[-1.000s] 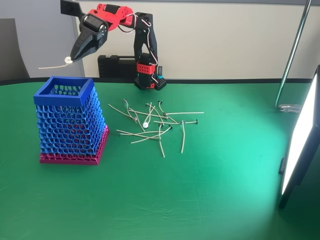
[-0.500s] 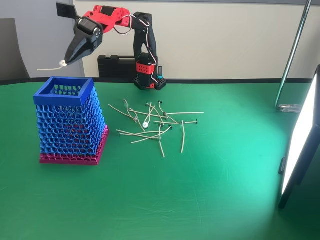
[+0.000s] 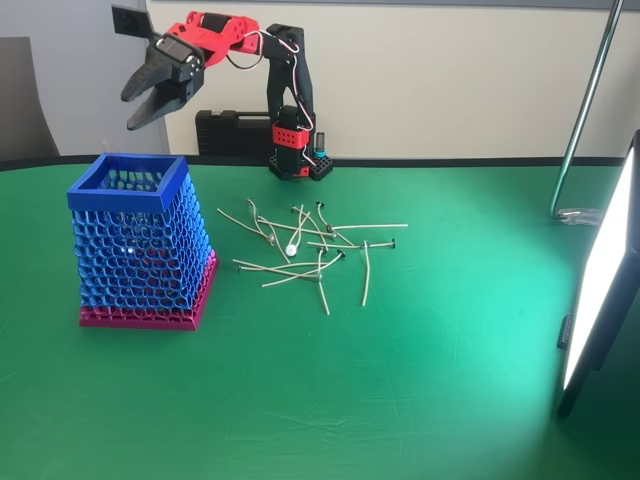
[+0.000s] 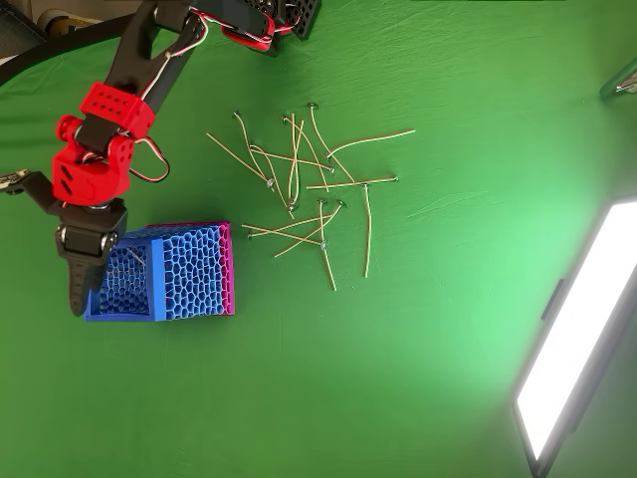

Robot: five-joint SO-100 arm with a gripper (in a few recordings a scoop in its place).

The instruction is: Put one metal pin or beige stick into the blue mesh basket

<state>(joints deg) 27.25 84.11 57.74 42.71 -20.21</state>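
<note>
The blue mesh basket stands on the green table at the left, on its magenta base band. My gripper hangs open above the basket's square rim with nothing between its fingers. A thin pale stick lies inside the basket, and its white head shows through the mesh. A loose pile of several metal pins and beige sticks lies on the cloth to the right of the basket.
The arm's base stands at the table's back edge with a black case behind it. A metal pole and a bright light panel stand at the right.
The gripper, which was shut on a pale stick over the basket, has opened. The stick has dropped into the basket.
</note>
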